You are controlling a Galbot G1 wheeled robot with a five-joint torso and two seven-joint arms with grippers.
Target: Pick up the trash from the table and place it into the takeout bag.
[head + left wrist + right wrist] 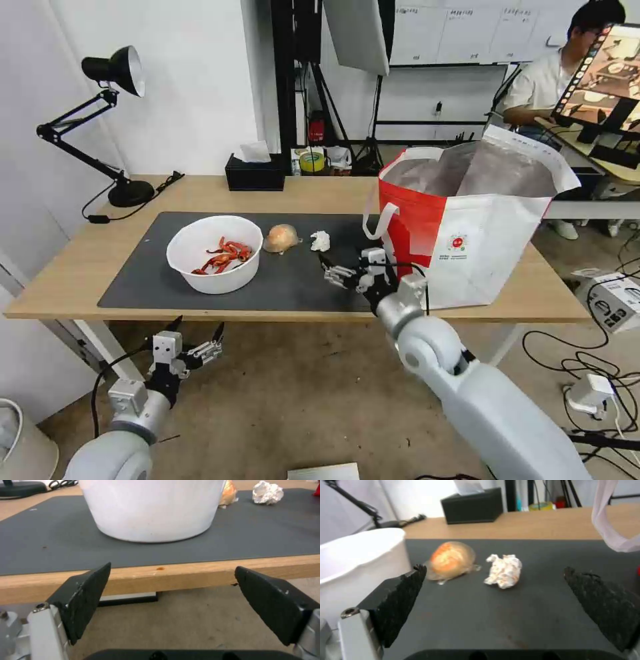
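On the dark mat of the table stand a white bowl of red-orange shells, a tan wrapped lump and a crumpled tissue ball. The white-and-red takeout bag stands open at the table's right end. My right gripper hovers open low over the mat, a short way in front of the tissue ball and lump. My left gripper hangs open below the table's front edge, facing the bowl.
A black tissue box sits at the table's back edge, with small containers behind the table. A black desk lamp stands at the back left. The bag's white loop handle hangs toward the mat. Cables and boxes lie on the floor at right.
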